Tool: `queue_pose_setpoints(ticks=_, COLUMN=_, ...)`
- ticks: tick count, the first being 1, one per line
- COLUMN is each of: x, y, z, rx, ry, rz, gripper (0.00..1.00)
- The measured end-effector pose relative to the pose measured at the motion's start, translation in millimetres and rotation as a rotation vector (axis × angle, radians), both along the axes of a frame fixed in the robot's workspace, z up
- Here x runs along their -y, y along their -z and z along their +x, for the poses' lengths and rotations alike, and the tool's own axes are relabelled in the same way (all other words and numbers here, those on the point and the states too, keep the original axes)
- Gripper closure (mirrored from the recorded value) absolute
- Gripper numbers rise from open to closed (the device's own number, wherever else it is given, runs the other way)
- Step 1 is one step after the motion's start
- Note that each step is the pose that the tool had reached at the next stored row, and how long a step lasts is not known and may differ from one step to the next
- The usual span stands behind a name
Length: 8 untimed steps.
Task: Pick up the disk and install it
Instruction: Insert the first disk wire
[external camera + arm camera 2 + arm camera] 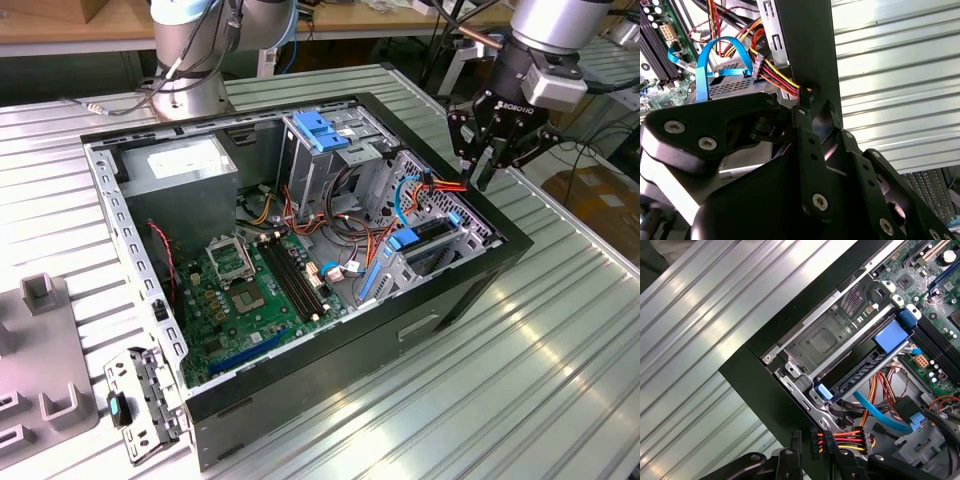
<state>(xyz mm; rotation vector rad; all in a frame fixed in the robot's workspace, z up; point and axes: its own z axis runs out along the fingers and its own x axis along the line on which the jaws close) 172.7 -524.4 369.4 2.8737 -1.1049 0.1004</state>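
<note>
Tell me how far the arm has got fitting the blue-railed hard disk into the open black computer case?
Done, apparently: the black-silver rectangular disk with blue plastic rails appears to sit in the grey metal drive cage at a corner of the black computer case. In hand: the black gripper hovers over that corner, beside a red-yellow-black cable bundle. Left: whether the disk is fully seated cannot be told.

Black metal computer case [350, 352]; green circuit board [250, 290]; blue plastic latch [319, 130]; ribbed silver table [545, 370]; red, yellow, black wire bundle [845, 438].
</note>
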Motion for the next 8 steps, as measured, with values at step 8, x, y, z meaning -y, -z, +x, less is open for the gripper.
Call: queue_pose_setpoints(ticks=8, x=0.0, y=3.0, z=1.6, rx=0.0001, ry=-0.001, rz=0.0164, gripper=0.71)
